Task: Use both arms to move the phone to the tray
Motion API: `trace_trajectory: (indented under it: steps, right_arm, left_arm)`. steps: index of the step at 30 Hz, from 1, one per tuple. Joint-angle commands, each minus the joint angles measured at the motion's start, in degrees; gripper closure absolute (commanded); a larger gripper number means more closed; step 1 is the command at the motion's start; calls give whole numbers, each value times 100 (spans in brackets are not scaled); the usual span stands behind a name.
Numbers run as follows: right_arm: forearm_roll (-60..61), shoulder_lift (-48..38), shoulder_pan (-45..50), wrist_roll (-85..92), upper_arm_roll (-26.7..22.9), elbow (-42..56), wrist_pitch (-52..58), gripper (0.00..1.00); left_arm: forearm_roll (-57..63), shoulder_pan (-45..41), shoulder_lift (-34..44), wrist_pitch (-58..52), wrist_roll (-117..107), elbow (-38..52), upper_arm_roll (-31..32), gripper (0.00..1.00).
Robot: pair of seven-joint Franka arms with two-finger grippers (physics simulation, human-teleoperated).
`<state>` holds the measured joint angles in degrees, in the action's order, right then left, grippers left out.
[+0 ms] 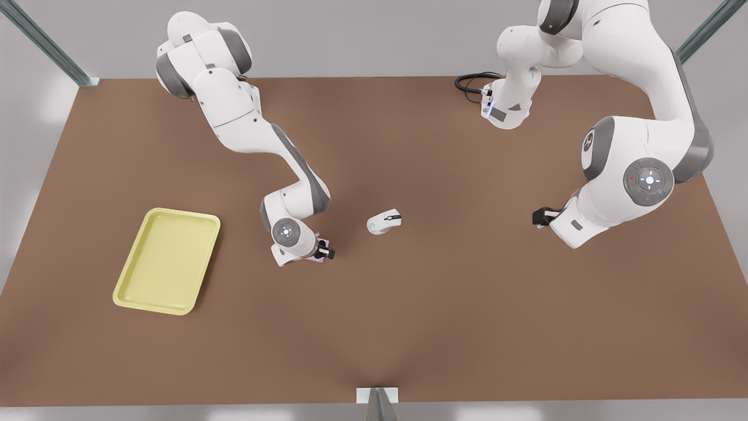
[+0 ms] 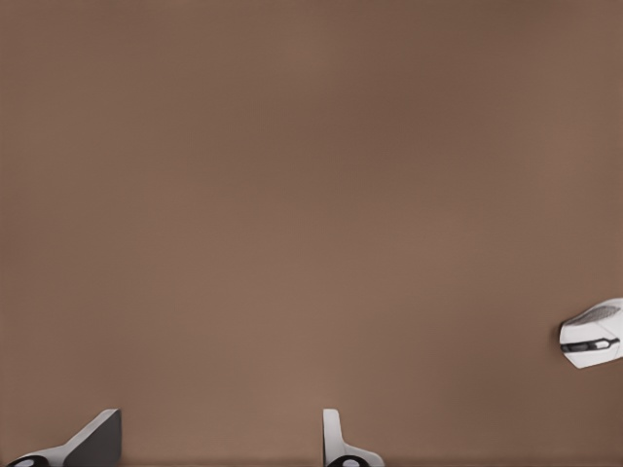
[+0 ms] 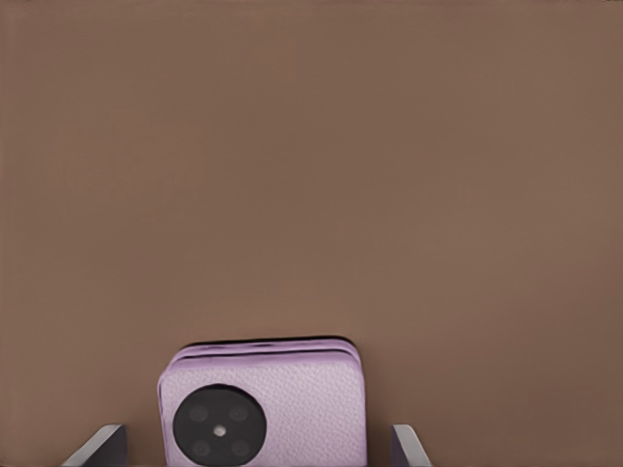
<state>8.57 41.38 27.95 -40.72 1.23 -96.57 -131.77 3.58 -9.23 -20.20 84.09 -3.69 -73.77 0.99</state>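
1. Brown bench (image 1: 409, 327) seen from above in the front view, with two white arms reaching over it.
2. The pale pink phone (image 3: 261, 407) lies flat on the bench near the middle, just beside the front view's left arm. In that view just a pink sliver (image 1: 320, 261) peeks out from under the wrist.
3. The right gripper (image 3: 258, 449) is the one over the phone. Its fingers (image 3: 99, 446) stand apart, one on each side of the phone with bare bench between finger and case, so they are open and grip nothing.
4. The phone sits between those fingers, its black camera ring near the edge farthest from the wrist camera and its body running back toward it. Its sides appear to lie parallel to the finger faces, so closing should meet the two side edges.
5. The yellow tray (image 1: 168, 260) lies toward the front view's left, apart from the phone and on the same side as the right gripper's arm.
6. The left gripper (image 2: 219, 449) hangs over bare bench on the front view's right, well apart from the phone. Its fingers are spread wide and hold nothing; this arm waits.
7. A white mouse (image 1: 384, 222) lies near the phone, on the side away from the tray.
8. The right gripper is clearly nearer; its likely next move is to close on the phone.
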Motion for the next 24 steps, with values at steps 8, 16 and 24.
trace_trajectory:
  steps: [8, 16, 24]
  right_arm:
    - [31, 63, -9, 11, -9, -3, -85, 0]
    - [40, 81, 0, 11, -9, -3, -85, 19]
    - [31, 81, 0, 20, -9, -3, -103, 26]
  left_arm:
    - [-7, 0, -28, 2, 149, 3, -3, 0]
    - [-7, 0, -37, 2, 158, 3, -3, 0]
    - [-7, 0, -46, 2, 158, 11, -3, 0]
